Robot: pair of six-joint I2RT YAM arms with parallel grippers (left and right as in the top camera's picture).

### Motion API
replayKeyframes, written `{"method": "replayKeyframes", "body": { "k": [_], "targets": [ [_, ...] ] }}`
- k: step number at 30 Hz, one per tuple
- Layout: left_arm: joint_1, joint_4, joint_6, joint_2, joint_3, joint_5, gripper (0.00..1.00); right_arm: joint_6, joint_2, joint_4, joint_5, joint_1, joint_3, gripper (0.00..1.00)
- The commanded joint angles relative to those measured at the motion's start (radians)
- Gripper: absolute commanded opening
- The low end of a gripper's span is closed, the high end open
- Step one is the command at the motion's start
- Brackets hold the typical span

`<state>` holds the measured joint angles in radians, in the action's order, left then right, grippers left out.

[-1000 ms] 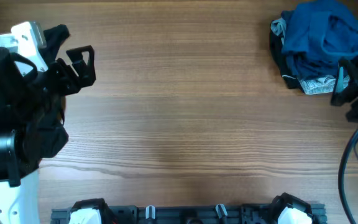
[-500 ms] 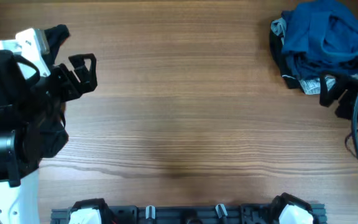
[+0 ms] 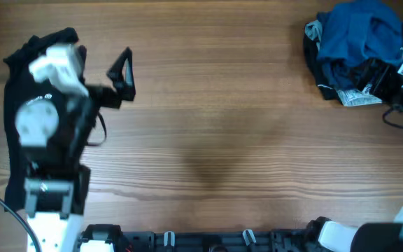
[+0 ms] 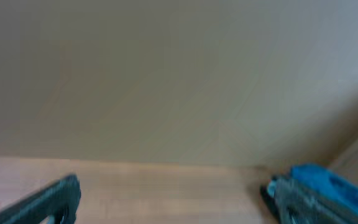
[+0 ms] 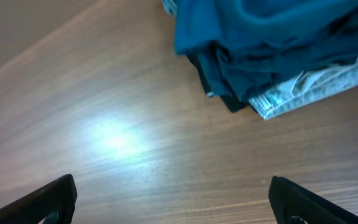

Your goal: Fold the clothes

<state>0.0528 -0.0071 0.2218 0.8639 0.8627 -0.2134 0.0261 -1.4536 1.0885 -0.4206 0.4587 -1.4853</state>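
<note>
- Left pincer (image 3: 122,73) hangs over the left side of the wooden tabletop (image 3: 215,140); its jaws are apart.
- Crumpled clothes pile (image 3: 359,42), blue on top and dark beneath, lies unfolded at the far right corner.
- Right pincer (image 5: 171,199), jaws spread wide and empty, hovers just beside the pile's near edge.
</note>
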Motion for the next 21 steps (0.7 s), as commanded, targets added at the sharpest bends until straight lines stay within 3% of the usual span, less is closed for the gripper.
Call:
{"method": "replayKeyframes", "body": {
  "k": [1, 5, 12, 21],
  "targets": [
    [0.004, 0.182, -0.005, -0.181, -0.299, 0.026, 1.0, 0.002, -0.085, -0.029, 0.003, -0.003, 0.0, 1.0],
    [0.004, 0.34, -0.005, -0.462, -0.646, 0.042, 1.0, 0.003, -0.191, -0.116, 0.003, -0.003, 0.0, 1.0],
    [-0.043, 0.327, 0.03, -0.704, -0.853, 0.047, 1.0, 0.003, -0.207, -0.158, 0.003, -0.003, 0.001, 1.0],
    [-0.073, -0.069, 0.07, -0.842, -0.857, 0.164, 1.0, 0.003, -0.207, -0.161, 0.003, -0.003, 0.001, 1.0]
  ]
}}
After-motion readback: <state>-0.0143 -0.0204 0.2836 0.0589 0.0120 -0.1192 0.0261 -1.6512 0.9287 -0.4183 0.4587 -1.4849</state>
